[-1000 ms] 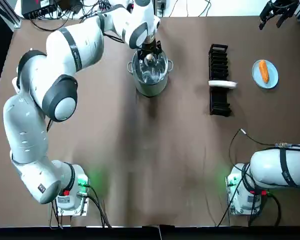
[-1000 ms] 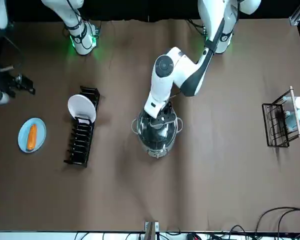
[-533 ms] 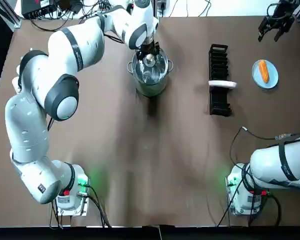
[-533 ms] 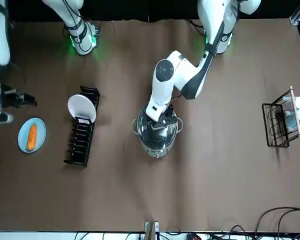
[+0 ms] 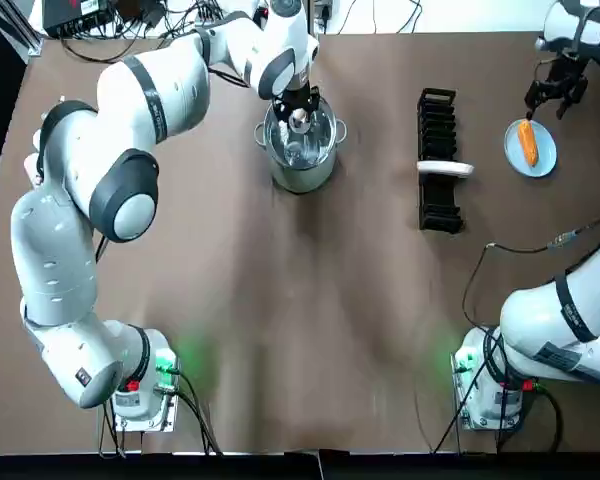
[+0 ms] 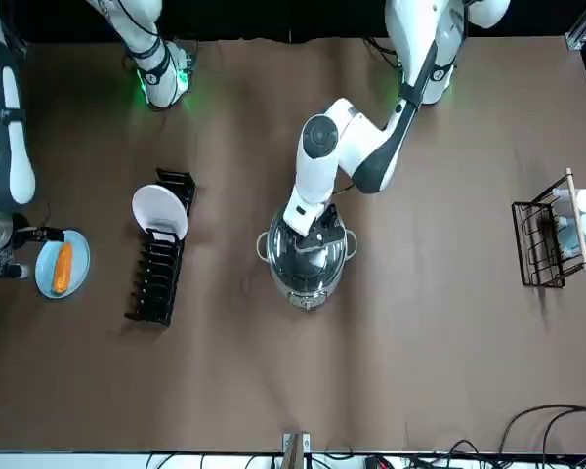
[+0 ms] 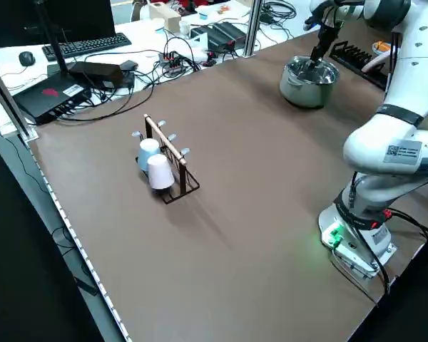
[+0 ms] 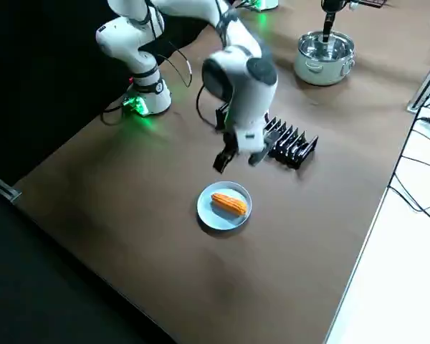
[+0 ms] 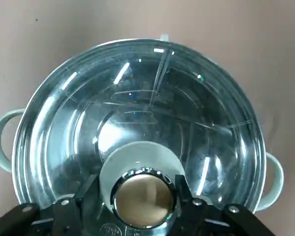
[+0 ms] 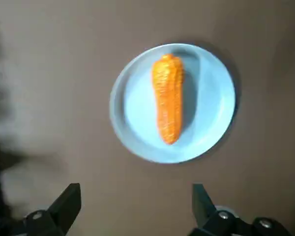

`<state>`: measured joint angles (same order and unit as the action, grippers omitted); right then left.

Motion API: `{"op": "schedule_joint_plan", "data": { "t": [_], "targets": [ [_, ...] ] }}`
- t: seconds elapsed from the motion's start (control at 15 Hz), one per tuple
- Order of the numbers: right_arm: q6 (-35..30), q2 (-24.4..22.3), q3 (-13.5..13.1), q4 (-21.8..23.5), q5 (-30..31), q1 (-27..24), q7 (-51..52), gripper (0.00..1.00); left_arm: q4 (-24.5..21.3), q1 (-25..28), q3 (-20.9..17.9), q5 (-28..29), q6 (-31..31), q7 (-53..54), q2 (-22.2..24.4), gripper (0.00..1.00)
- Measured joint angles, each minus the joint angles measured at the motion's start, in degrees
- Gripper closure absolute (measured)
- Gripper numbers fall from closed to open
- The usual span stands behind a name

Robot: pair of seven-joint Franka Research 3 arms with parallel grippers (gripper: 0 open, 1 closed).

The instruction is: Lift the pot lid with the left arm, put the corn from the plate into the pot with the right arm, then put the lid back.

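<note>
I'm reading the glass lid [image 9: 152,113] as stiff, smooth and breakable, so the metal knob [image 9: 144,196] at its centre is looking like the only sound place to take hold. It is sitting flat on the pot [image 5: 300,172] at the far middle of the surface [image 5: 280,300]. The left gripper [image 9: 136,189] is bearing straight down on it, fingers pinching the knob from both sides, as far as I'm judging. The corn [image 10: 169,98] is lying along the blue plate [image 10: 132,118] at the far right. I'm expecting it to be light, firm and apt to roll, so I'm favouring a grip across its middle. The right gripper [image 10: 135,204] is hovering just beside the plate, spread wide, holding nothing.
</note>
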<state>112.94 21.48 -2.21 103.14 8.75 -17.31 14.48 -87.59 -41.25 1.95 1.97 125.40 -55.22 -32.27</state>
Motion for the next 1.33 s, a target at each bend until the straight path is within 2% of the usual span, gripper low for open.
{"op": "schedule_joint_plan", "data": {
  "t": [0.13,0.27,0.6,0.67,0.73,0.8,0.87,1.0,1.33],
  "targets": [
    [2.84,2.17,-0.02,-0.01,0.19,-2.54,4.6,0.02,0.2,-0.01,-0.01,0.23,-0.42,0.0,0.08,0.36],
    [4.85,3.91,-0.03,0.01,0.19,-4.42,7.61,0.02,0.25,-0.05,-0.01,0.27,-0.47,0.0,0.07,0.36],
    [12.06,8.72,0.35,0.07,0.19,-4.83,8.34,0.03,0.31,-0.06,-0.01,0.3,-0.47,-0.22,0.06,0.36],
    [16.24,10.83,0.52,0.36,0.19,-4.81,8.34,0.03,0.65,-0.09,0.06,0.29,-0.45,-1.05,0.23,0.37],
    [17.99,11.6,0.53,0.65,0.19,-4.81,8.34,0.04,1.02,-0.08,0.06,0.29,-0.42,-1.31,0.62,0.44],
    [18.95,12.15,0.48,0.96,0.19,-4.88,8.36,0.05,1.34,0.07,0.0,0.29,-1.12,-1.32,1.28,0.5],
    [19.37,12.5,0.44,1.19,0.19,-5.08,8.77,0.05,1.49,0.51,-0.09,0.29,-2.27,-1.32,2.22,0.5],
    [19.5,12.83,0.41,1.36,0.19,-5.84,10.42,0.14,1.65,2.76,-0.12,0.29,-4.6,-1.3,4.75,0.5],
    [21.57,13.84,0.53,1.5,0.18,-6.88,11.72,0.22,1.63,7.82,0.03,0.29,-8.6,0.77,9.42,0.5]
  ]
}}
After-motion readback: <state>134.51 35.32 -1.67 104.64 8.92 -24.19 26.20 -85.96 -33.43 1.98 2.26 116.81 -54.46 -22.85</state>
